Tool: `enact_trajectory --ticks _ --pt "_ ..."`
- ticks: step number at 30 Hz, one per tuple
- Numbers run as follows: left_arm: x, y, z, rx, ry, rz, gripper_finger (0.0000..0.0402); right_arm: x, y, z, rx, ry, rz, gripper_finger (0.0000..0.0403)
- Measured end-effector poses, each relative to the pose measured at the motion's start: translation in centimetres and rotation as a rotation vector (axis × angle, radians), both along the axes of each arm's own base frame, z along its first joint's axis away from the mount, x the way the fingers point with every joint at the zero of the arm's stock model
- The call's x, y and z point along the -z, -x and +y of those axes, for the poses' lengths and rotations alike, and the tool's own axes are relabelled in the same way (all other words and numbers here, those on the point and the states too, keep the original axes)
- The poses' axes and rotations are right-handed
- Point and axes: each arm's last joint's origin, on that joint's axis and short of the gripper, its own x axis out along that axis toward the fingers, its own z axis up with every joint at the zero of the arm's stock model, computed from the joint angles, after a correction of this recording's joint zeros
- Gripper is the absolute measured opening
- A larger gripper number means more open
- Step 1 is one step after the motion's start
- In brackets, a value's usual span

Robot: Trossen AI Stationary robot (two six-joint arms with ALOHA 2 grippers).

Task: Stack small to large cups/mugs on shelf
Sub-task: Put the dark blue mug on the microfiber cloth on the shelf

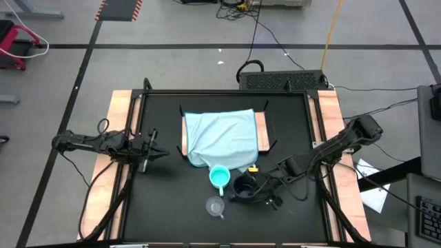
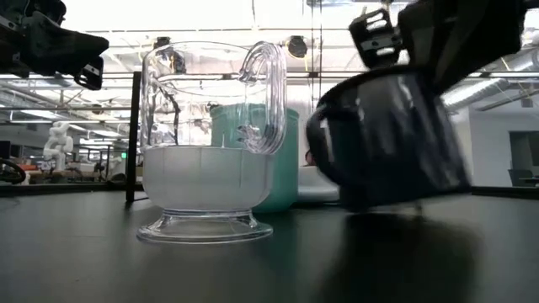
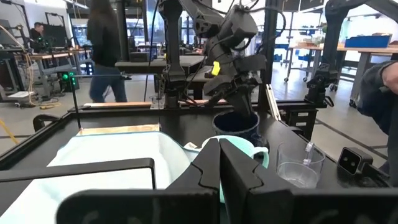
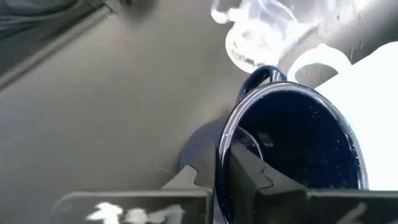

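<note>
The black mug (image 1: 244, 186) is tilted in the low view, its base barely clear of the table or just brushing it, I can't tell which. The right gripper (image 1: 253, 192) has it pinched by the rim, one finger (image 4: 249, 177) inside the mouth and the other outside the wall. It sits near the front of the black table (image 1: 165, 207), just beside the turquoise cup (image 1: 220, 177), which stands upright at the shelf's front edge. The small clear cup (image 1: 216, 206), handled and footed, stands upright a little nearer the table's front, apart from both. Behind them the shelf (image 1: 260, 132) lies mid-table under its pale blue cloth (image 1: 220, 138), wood showing along both sides. Over on the left, the left gripper (image 1: 157, 153) waits above the table well away from the cups, its fingers (image 3: 239, 168) pressed together, holding nothing. Beyond the table, a person (image 3: 106, 46) walks through the room.
</note>
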Motion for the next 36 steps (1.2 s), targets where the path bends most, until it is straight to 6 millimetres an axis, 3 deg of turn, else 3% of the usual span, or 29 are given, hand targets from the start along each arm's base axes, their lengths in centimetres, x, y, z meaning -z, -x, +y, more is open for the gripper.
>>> enact_trajectory --ticks 16,28,36 --pt "0.1 0.0 0.0 0.0 0.0 0.008 0.0003 -6.3 0.7 -2.0 0.111 0.172 -0.147 0.0009" --pt "0.1 0.0 0.0 -0.001 -0.006 0.006 0.0003 -11.9 -1.0 -7.0 0.177 0.159 -0.201 0.0009" --pt "0.1 0.0 0.0 -0.001 -0.006 0.007 0.0003 -12.7 -1.7 -11.5 0.185 0.177 -0.217 0.0009"
